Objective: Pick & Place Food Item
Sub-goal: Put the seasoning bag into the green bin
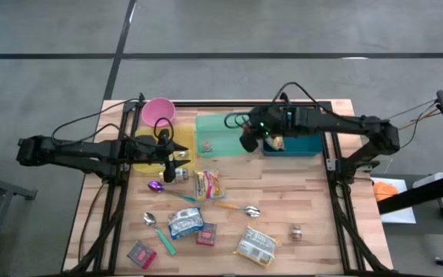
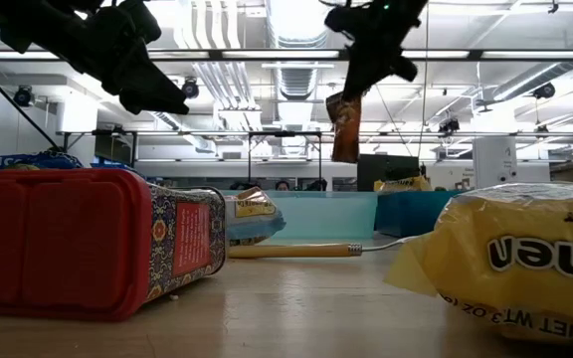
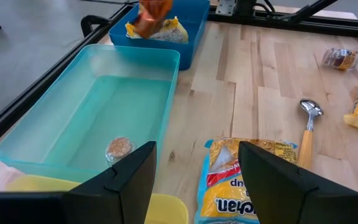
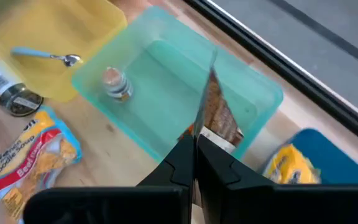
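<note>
My right gripper (image 4: 194, 146) is pinched tight on the top edge of a flat brown and orange foil snack packet (image 4: 219, 115), which hangs below my fingers in the air, touching nothing else. It is over the far end of the translucent teal plastic bin (image 1: 220, 127), close to where that bin meets the dark blue plastic bin (image 1: 302, 144) beside it. In the low view the packet (image 2: 344, 124) dangles well clear of the table. A yellow crinkled food bag (image 4: 288, 165) lies in the blue bin, and a small round jar sits on the teal bin's floor. My left gripper (image 1: 177, 158) waits near the yellow plastic tray (image 1: 143, 150), fingers parted and holding nothing, above a yellow beef noodle soup packet (image 3: 244, 180) on the wooden table (image 1: 314, 208).
</note>
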Tool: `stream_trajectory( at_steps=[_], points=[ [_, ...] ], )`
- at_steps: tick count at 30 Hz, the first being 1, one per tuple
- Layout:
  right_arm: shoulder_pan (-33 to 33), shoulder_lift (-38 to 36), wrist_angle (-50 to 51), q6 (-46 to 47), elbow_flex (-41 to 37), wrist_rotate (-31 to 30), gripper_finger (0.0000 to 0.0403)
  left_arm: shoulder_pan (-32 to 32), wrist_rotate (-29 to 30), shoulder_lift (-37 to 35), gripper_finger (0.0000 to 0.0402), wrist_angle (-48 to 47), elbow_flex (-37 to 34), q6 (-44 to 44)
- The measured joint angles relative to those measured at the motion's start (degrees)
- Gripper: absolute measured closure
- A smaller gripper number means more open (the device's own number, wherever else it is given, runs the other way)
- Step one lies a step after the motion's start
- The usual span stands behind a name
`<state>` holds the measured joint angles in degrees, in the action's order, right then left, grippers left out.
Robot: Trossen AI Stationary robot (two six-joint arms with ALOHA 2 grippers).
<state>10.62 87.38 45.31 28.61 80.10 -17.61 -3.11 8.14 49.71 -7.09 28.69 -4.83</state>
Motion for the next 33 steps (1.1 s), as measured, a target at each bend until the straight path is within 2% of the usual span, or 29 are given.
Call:
stream_trajectory(
  at_steps=[9,15,23,33],
  points=[
    [7.6,8.6,0.2,-7.6,6.9,7.4,0.0395,0.0,0.0,0.0,0.0166,0.0,0.0,0.4],
    [12.2,14.2,-1.3,-9.7,7.6,12.7,0.0395,0.0,0.0,0.0,0.0166,0.0,0.0,0.4],
    [16.6,18.0,-4.4,-10.7,7.6,14.7,0.0395,0.0,0.0,0.0,0.0166,0.0,0.0,0.6],
    [19.0,19.6,-4.4,-11.9,7.5,15.1,0.0395,0.0,0.0,0.0,0.0166,0.0,0.0,2.1]
  ],
)
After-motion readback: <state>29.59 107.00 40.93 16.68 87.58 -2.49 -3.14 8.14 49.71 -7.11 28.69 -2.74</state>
